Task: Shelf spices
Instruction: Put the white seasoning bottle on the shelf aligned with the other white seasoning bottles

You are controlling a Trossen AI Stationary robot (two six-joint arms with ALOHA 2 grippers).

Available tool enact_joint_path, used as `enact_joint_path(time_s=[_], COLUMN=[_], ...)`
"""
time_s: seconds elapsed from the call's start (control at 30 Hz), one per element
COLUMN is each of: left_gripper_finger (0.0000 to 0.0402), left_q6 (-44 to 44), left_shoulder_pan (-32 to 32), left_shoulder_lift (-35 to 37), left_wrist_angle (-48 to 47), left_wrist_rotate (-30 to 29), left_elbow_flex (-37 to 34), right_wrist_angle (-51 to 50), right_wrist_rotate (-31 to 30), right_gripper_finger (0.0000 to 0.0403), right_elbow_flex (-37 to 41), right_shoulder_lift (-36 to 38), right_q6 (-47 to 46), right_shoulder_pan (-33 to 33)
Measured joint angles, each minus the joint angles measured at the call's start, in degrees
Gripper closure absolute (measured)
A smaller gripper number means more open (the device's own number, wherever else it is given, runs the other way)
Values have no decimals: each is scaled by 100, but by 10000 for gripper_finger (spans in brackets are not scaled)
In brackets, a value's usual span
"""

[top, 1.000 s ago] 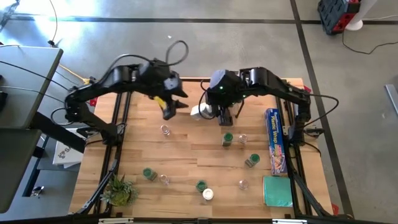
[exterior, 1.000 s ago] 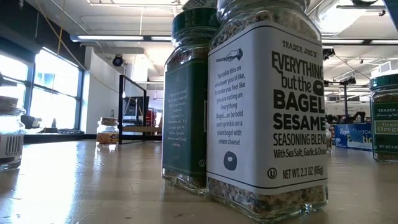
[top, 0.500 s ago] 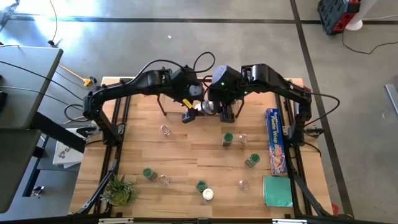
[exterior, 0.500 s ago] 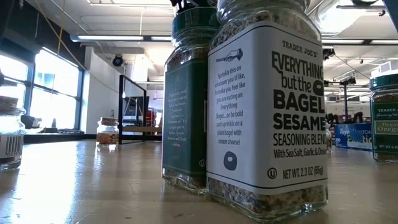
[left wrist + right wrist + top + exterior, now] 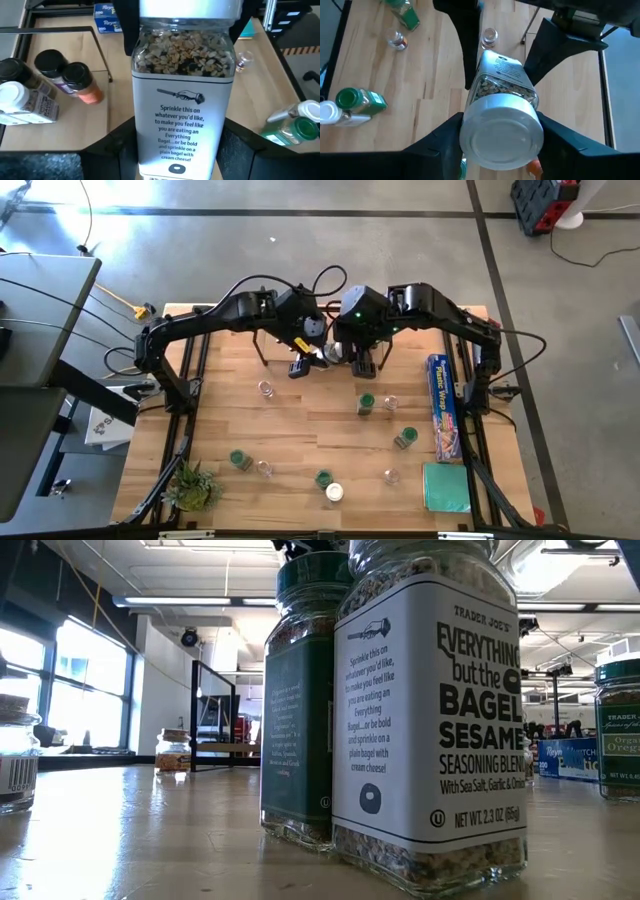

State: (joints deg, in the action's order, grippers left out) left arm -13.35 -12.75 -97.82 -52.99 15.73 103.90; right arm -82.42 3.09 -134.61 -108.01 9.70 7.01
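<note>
Holding one seasoning jar (image 5: 182, 95) between them above the table's far side, both the left pincer (image 5: 300, 365) and right pincer (image 5: 365, 365) grip it. We fear that if one lets go before the other's hold is firm, the jar tilts and drops onto the counter (image 5: 300, 430).

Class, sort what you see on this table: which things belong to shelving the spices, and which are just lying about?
Job: bagel seasoning jar, gripped by left pincer and right pincer above the table's far side; loose green-lidded jar; shelf.
Lying about: plastic-wrap box; plant; teal pad.
</note>
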Motion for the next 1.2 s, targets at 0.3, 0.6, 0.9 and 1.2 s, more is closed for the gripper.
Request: enact_joint_path(time_s=[0.3, 0.6, 0.9, 1.2], left_gripper_finger=[211, 211, 211, 211], left_q6=[172, 1338, 1909, 1941], left_shoulder_pan=[-165, -175, -153, -133], left_shoulder_lift=[106, 1307, 1659, 1655], left_wrist_angle=[551, 3258, 4078, 4129], left_wrist_rotate=[-69, 279, 350, 355], left_elbow_flex=[-414, -2842, -3607, -3620], right_wrist_angle=[-264, 195, 3332, 4104], right_wrist_rotate=[-145, -402, 177, 582], right_gripper_finger=[92, 88, 87, 87], right_elbow_flex=[-2, 837, 2885, 3300], right_shoulder_lift=[69, 741, 1535, 1547], right_q6=[-991, -834, -1522, -1935], right_shoulder_pan=[304, 244, 443, 439])
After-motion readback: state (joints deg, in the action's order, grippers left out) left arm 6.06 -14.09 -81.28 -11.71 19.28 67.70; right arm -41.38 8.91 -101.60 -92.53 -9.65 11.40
